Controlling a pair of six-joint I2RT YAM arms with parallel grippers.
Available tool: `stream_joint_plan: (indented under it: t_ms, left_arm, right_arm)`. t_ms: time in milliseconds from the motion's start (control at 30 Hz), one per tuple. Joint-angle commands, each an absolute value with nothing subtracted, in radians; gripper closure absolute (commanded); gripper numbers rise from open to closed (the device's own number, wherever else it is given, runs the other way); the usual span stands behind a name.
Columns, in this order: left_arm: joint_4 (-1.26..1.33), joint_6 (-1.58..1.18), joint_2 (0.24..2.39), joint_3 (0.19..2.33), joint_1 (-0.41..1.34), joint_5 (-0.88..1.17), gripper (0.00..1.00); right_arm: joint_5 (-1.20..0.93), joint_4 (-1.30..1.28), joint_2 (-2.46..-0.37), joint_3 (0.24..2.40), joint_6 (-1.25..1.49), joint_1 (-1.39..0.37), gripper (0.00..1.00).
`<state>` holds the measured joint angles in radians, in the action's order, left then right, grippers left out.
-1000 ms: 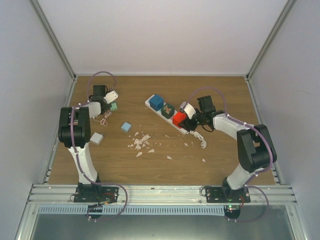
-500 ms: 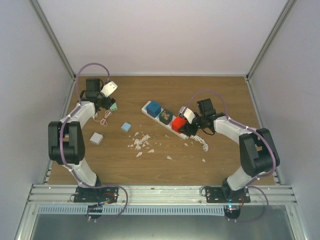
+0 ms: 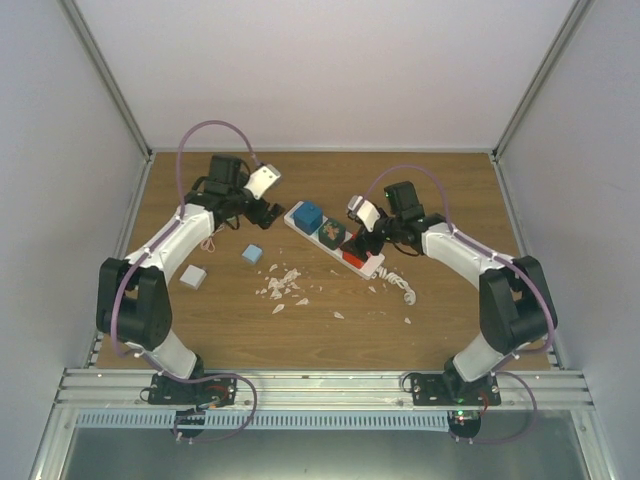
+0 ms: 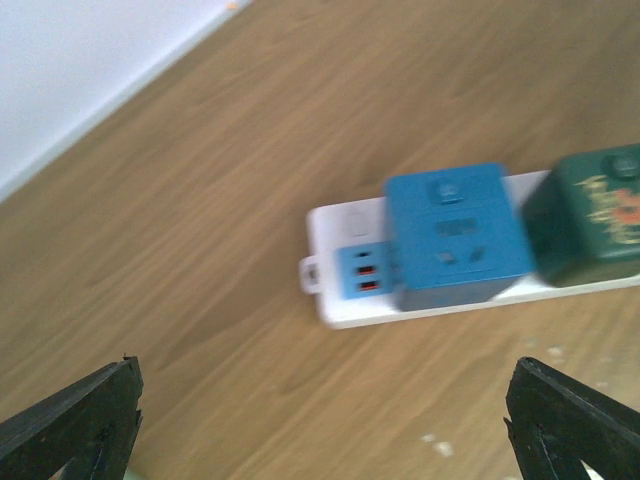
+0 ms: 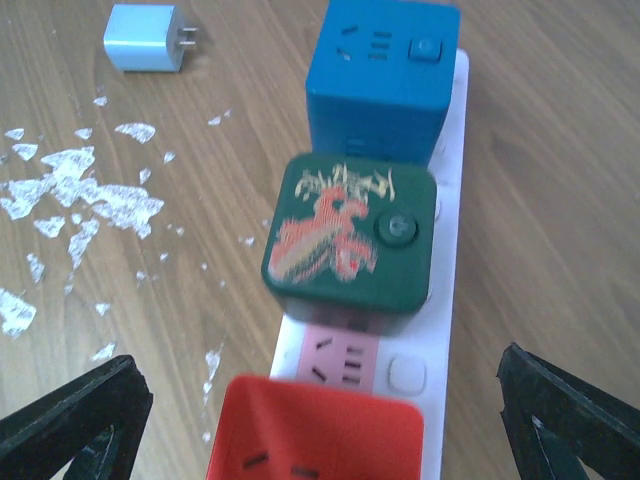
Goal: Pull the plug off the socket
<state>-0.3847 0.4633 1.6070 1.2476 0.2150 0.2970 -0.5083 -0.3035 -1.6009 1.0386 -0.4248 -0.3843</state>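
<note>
The left hand (image 4: pixel 320 420) was held fully open and empty just left of the socket (image 4: pixel 335 225), which lay diagonally at the centre of the desk (image 3: pixel 450 320). The right hand (image 5: pixel 320 410), equally spread and empty, was positioned over the red plug (image 5: pixel 315 440), presumably to straddle it.
</note>
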Motion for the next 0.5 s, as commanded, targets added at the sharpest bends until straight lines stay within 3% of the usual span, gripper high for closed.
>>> stream_joint_plan:
  t_ms: [0, 467]
  left_arm:
    - [-0.391, 0.391, 1.644, 1.259, 0.304, 0.339, 0.01]
    - [-0.304, 0.322, 1.856, 1.342, 0.417, 0.22, 0.03]
  right_arm:
    - [-0.442, -0.242, -1.663, 1.087, -0.398, -0.431, 0.04]
    - [-0.379, -0.178, -1.831, 1.192, -0.408, -0.48, 0.07]
